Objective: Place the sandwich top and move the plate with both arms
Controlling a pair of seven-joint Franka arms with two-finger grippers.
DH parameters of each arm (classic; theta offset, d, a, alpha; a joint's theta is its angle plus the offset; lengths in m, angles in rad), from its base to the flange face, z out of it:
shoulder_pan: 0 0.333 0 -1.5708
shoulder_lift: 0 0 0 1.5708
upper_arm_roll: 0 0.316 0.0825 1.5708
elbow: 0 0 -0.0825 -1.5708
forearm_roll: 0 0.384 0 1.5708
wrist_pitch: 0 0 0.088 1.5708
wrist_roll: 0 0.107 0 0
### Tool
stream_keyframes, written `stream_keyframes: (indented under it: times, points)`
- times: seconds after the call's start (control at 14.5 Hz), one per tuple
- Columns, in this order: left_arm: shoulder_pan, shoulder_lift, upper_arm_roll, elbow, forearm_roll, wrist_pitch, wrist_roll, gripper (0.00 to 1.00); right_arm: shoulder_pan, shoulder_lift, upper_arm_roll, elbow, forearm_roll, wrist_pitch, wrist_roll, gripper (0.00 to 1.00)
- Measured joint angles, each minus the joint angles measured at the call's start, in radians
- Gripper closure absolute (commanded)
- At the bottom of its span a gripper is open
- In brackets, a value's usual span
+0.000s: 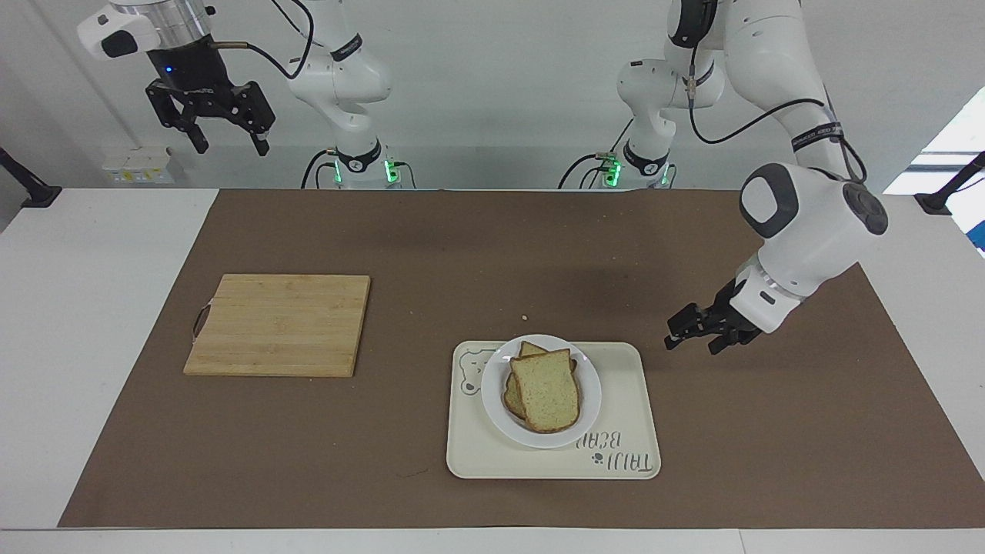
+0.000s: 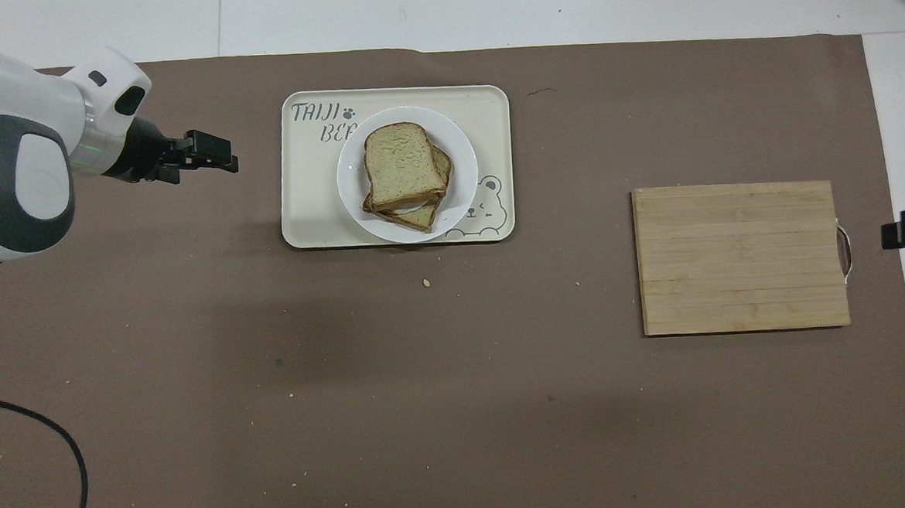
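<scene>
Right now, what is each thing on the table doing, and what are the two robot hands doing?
Top slice: lying on the stack, nothing holding it.
Plate: on the tray, holding the bread.
Tray: flat on the mat.
Board: bare, toward the right arm's end.
Left hand: open, holding nothing, over the mat beside the tray.
Right hand: open, holding nothing, waiting up high.

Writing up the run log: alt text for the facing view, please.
A sandwich top lies on a lower slice on a white plate on a cream tray. The left hand hangs open over the brown mat beside the tray; the right hand waits open, raised. A wooden cutting board lies toward the right arm's end.
</scene>
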Motion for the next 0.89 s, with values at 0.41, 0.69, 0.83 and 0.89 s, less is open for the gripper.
stream_keyframes:
  times: [0.41, 0.69, 0.83, 0.89]
  points:
    - [0.173, -0.112, 0.021, -0.001, 0.059, -0.162, 0.058, 0.0, 0.0, 0.0, 0.0, 0.0, 0.0, 0.0, 0.0, 0.0]
    - [0.136, -0.173, -0.015, 0.0, 0.25, -0.205, -0.025, 0.0, 0.0, 0.0, 0.0, 0.0, 0.0, 0.0, 0.0, 0.0]
    - [0.092, -0.225, -0.026, 0.001, 0.318, -0.235, -0.046, 0.0, 0.0, 0.0, 0.0, 0.0, 0.0, 0.0, 0.0, 0.0]
    - [0.085, -0.253, -0.027, 0.001, 0.324, -0.251, -0.037, 0.0, 0.0, 0.0, 0.0, 0.0, 0.0, 0.0, 0.0, 0.0]
